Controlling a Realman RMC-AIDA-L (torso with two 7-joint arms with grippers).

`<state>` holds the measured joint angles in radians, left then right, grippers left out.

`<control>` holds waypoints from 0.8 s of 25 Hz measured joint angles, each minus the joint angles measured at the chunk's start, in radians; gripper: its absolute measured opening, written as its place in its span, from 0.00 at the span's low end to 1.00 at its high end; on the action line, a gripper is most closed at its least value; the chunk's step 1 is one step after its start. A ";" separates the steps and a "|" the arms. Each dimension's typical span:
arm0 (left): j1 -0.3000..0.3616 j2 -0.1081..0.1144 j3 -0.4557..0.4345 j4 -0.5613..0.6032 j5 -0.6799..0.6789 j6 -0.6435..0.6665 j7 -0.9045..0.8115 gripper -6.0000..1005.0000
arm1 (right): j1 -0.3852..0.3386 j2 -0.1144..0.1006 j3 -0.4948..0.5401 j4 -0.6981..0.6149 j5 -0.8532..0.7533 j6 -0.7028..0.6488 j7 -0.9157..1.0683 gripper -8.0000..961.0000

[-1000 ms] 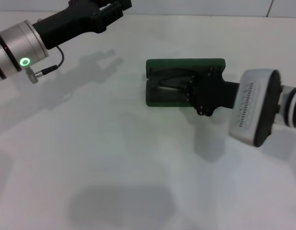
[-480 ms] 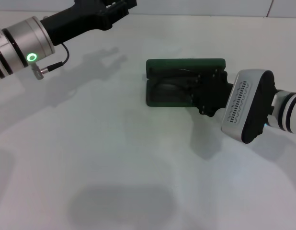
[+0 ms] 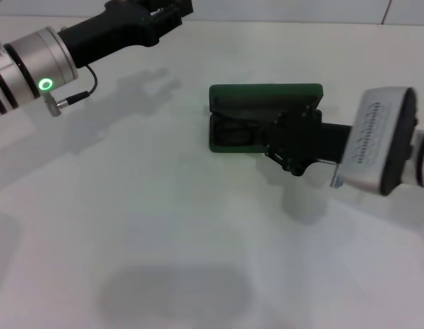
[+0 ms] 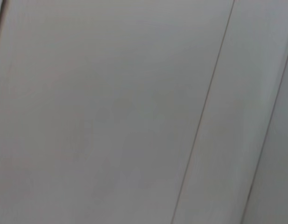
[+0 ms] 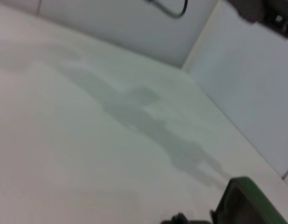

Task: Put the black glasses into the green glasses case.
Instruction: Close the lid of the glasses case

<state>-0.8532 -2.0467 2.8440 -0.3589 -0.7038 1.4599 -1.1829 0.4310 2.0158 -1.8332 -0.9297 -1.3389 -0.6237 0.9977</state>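
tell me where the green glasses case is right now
In the head view, the green glasses case lies open on the white table, right of centre, with the right gripper over its right end.

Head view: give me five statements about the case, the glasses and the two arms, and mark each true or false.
1. The case lies open on the table. True.
2. The right gripper is over the right part of the case. True.
3. The left gripper is touching the case. False: it is raised at the far left, well away from the case.
4. The glasses lie on the table beside the case. False: a dark frame shows inside the case's lower half, none on the table.
5. The case's lid is shut. False: it stands open at the far side.
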 joint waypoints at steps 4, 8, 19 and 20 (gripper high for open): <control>-0.028 0.001 0.001 -0.001 0.057 -0.046 -0.035 0.41 | -0.004 0.000 0.165 0.045 0.004 -0.221 0.003 0.26; -0.096 -0.004 0.001 -0.002 0.156 -0.219 -0.105 0.41 | 0.003 0.000 0.441 0.129 0.005 -0.446 0.027 0.26; -0.299 -0.042 0.002 0.116 0.484 -0.593 -0.220 0.41 | -0.026 0.000 0.719 0.240 0.245 -0.469 0.031 0.29; -0.311 -0.042 0.002 0.141 0.506 -0.617 -0.221 0.41 | -0.026 0.000 0.727 0.248 0.246 -0.472 0.029 0.29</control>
<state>-1.1639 -2.0888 2.8456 -0.2177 -0.1975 0.8428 -1.4038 0.4045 2.0158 -1.1062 -0.6822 -1.0925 -1.0955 1.0266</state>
